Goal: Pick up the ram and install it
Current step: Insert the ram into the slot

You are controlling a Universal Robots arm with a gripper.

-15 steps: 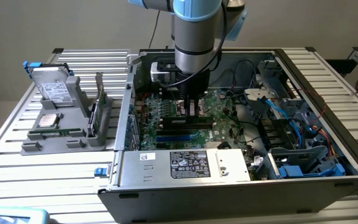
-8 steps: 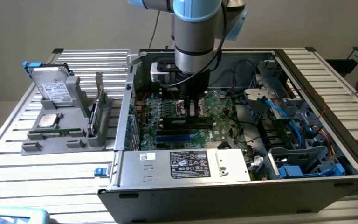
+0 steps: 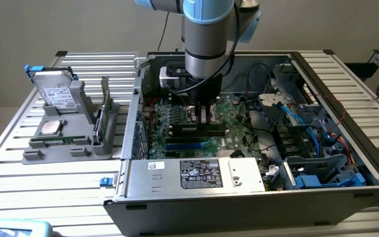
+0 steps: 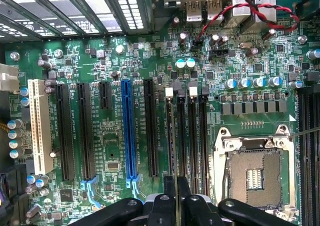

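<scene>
The arm (image 3: pixel 206 34) is hanging straight down from above into the open case (image 3: pixel 242 212), wrist vertical, with the gripper (image 3: pixel 206 123) pointing at the motherboard (image 3: pixel 232 111). The case is lying on its side on a slatted table (image 3: pixel 57 187). A silver box (image 3: pixel 196 175) with a label is sitting along the case's near wall. Blue and black cables (image 3: pixel 295 111) are bunching at the exterior view's right, apart from the gripper.

At the exterior view's left, outside the case, a grey holder (image 3: pixel 71 148) is carrying a silver drive (image 3: pixel 55 91) with blue clips and a square chip (image 3: pixel 50 127).

In the wrist view the motherboard (image 4: pixel 250 116) is showing an open processor socket (image 4: pixel 252 173), a white slot (image 4: pixel 37 126), a blue slot (image 4: pixel 128 131) and a row of narrow black memory slots (image 4: pixel 192 136). Twisted red and black wires (image 4: pixel 260 10) are crossing the board's far edge, well apart from the gripper (image 4: pixel 176 181).

The jaws are drawn close and pinching the ram (image 4: pixel 171 136), which is showing edge-on, running away from the fingers (image 4: pixel 169 186) in line with the memory slot nearest the blue slot. From the exterior view the ram (image 3: pixel 188 130) is sitting low on the board, a dark bar level beneath the fingertips. Whether it is fully seated in the slot, I cannot tell.
</scene>
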